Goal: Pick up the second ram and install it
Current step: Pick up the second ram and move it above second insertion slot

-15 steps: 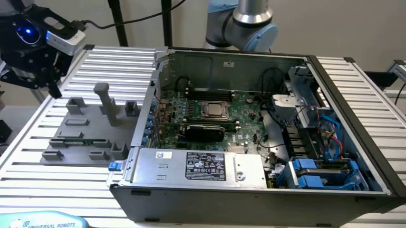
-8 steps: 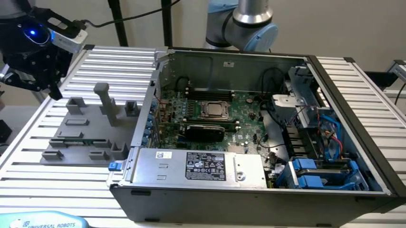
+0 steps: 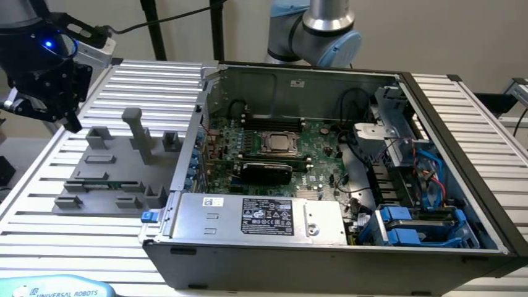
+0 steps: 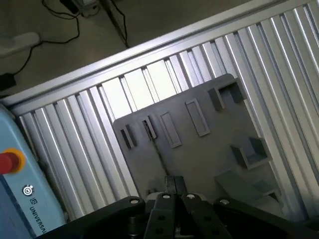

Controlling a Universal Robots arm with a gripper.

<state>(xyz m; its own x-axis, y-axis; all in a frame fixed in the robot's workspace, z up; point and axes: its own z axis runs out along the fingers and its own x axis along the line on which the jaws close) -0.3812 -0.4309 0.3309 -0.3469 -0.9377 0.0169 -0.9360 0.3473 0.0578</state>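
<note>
The second ram (image 3: 106, 184) is a thin dark-green stick standing on edge between holders on the grey fixture plate (image 3: 99, 201), at the exterior view's left of the open computer case. In the wrist view the ram (image 4: 155, 149) is a narrow dark line across the plate (image 4: 209, 149). My black gripper (image 3: 72, 125) hangs high above the plate's far left corner, well apart from the ram. Its fingers (image 4: 168, 188) are pressed together with nothing between them.
The open computer case (image 3: 462, 154) holds the motherboard with its CPU socket (image 3: 281, 143) and a power supply (image 3: 259, 216). Grey blocks and a tall post (image 3: 136, 133) rise from the fixture plate. A teach pendant (image 3: 49, 288) lies at the slatted table's front edge.
</note>
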